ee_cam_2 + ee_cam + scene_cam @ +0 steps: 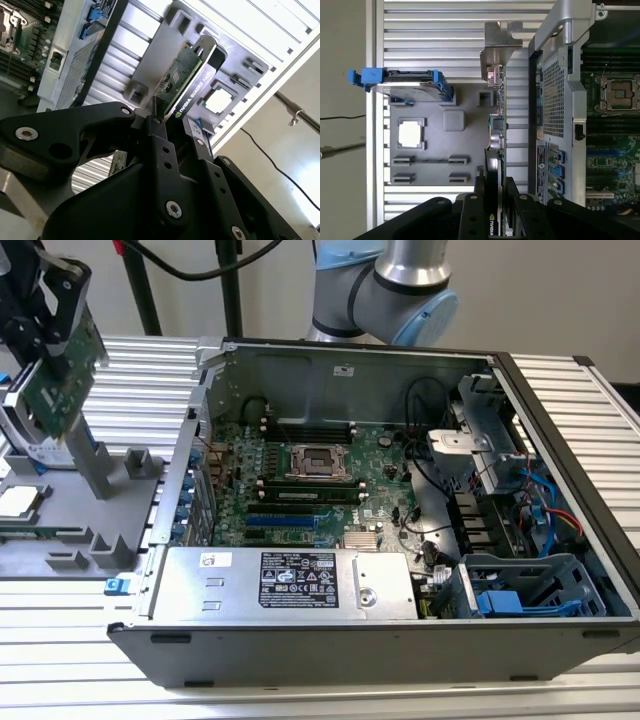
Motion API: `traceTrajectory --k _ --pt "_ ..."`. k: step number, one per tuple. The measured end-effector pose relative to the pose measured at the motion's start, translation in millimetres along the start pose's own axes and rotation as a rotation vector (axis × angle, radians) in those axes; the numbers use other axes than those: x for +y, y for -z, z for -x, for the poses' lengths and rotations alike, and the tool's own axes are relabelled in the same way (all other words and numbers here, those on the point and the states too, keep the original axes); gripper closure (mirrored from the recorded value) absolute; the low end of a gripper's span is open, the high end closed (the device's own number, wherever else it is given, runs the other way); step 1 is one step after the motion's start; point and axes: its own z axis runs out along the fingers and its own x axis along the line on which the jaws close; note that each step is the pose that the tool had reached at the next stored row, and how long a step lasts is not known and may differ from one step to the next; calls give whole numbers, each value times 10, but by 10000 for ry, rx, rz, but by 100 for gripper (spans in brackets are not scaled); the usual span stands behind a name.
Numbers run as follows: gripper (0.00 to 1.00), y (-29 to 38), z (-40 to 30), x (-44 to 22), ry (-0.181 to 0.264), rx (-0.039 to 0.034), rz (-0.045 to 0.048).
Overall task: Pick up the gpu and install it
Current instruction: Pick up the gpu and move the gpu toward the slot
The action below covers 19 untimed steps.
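The table (60, 640) is a bright metal surface of parallel ribbed slats, also seen in the first wrist view (435, 30). Two things lie directly on it. Below the jaws sits a flat grey holder tray (60, 540) with moulded slots and posts, seen from above in the first wrist view (445, 155). Beside the jaws, towards the exterior view's right, an open computer case (330, 660) lies on its side, just beside the tray.

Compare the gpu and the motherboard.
The gpu is small and narrow; the motherboard is far larger. The gpu is held upright in the gripper, outside the case; the motherboard lies flat inside it. Both are green circuit boards.
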Motion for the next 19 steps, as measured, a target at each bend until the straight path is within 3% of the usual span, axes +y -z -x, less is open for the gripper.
traceTrajectory --k 12,19 --pt "100 67 4 4 2 0 0" --pt "100 67 80 5 0 1 0"
